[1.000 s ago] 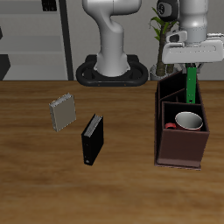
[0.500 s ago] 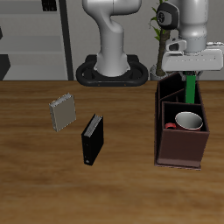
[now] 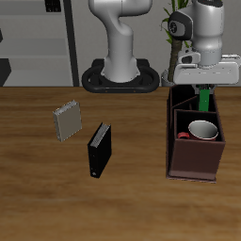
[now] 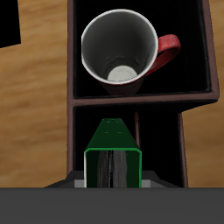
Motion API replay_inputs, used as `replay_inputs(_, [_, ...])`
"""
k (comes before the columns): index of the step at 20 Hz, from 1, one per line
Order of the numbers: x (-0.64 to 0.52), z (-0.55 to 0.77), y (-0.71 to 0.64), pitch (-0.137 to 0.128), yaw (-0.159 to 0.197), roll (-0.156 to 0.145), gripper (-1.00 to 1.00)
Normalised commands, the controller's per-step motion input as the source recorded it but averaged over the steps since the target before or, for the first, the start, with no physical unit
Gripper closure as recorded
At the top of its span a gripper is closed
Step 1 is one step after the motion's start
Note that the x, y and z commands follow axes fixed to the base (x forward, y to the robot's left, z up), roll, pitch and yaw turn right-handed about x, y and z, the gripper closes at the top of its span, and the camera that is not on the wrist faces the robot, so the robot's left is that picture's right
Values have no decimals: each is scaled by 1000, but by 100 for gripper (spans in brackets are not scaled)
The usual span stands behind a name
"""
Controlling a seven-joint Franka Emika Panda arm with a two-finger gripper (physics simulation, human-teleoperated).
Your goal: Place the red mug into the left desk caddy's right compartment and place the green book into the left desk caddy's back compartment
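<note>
Wood worktop (image 3: 47,188) with shelving behind it. Nearest the front edge there's a black book (image 3: 99,150) standing up, and a bit farther back a grey book (image 3: 67,121). The caddy (image 3: 192,162) runs front to back: the mug (image 3: 201,130) sits upright in the front cell with its handle against the wall, and the green book (image 3: 203,97) stands on end down in the tall back cell. The claw (image 3: 204,83) is right over it, clamped on the book's top.
</note>
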Motion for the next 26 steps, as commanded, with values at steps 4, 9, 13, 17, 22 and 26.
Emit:
replay_inputs(4, [133,-272,-25,43,5,-22,100])
replay_inputs(9, [132,-247,4,67,-15,3,100])
replay_inputs(13, [27,-118,53,45,30,26,-100])
replay_inputs(17, [-23,98,3,-5,-13,6,-100])
replay_inputs(22, [-50,143,-30,-10,-3,13,-100])
replay_inputs(26, [97,163,-203,10,33,-2,-100])
